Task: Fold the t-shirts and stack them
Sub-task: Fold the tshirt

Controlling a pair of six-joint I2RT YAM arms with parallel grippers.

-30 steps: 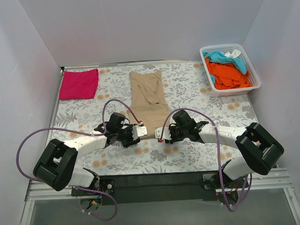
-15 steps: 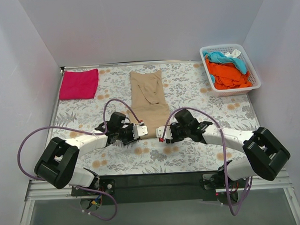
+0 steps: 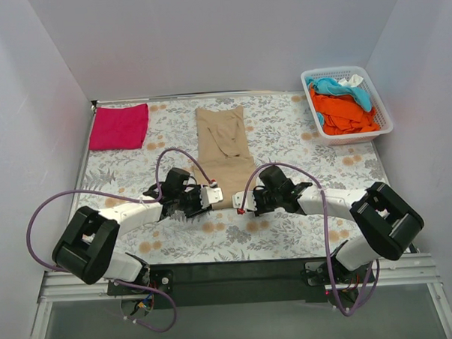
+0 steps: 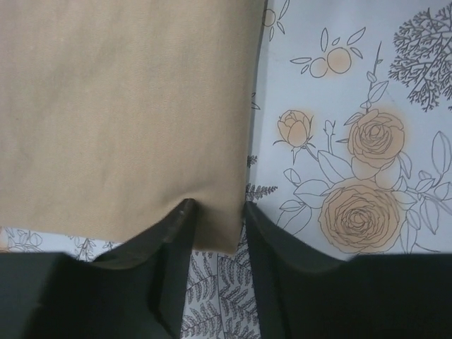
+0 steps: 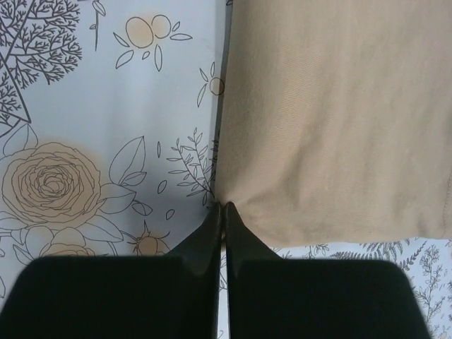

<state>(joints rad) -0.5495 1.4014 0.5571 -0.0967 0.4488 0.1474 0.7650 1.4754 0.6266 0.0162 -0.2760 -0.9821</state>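
**A:** Where does the tan t-shirt lie?

**B:** In the middle of the flowered table, spread flat as a long narrow strip, with its near hem toward the two arms. Each arm reaches in to one near corner of that hem.

**A:** And the left tool?

**B:** It sits low at the hem's left corner. In its wrist view the two dark fingers stand part-way open. The corner of the cloth lies in the gap between them, with a finger against each side of it (the cloth is creased there, at the left finger's tip).

**A:** The right tool?

**B:** It is closed tight. Its fingers meet with only a hairline between them, right at the shirt's other near corner. The hem rises to the tips, so the tool seems to have the very edge of the cloth.

**A:** The other shirts?

**B:** A magenta t-shirt lies folded at the far left corner of the table. An orange t-shirt and a light blue t-shirt are heaped in the white basket at the far right, well apart from both arms.
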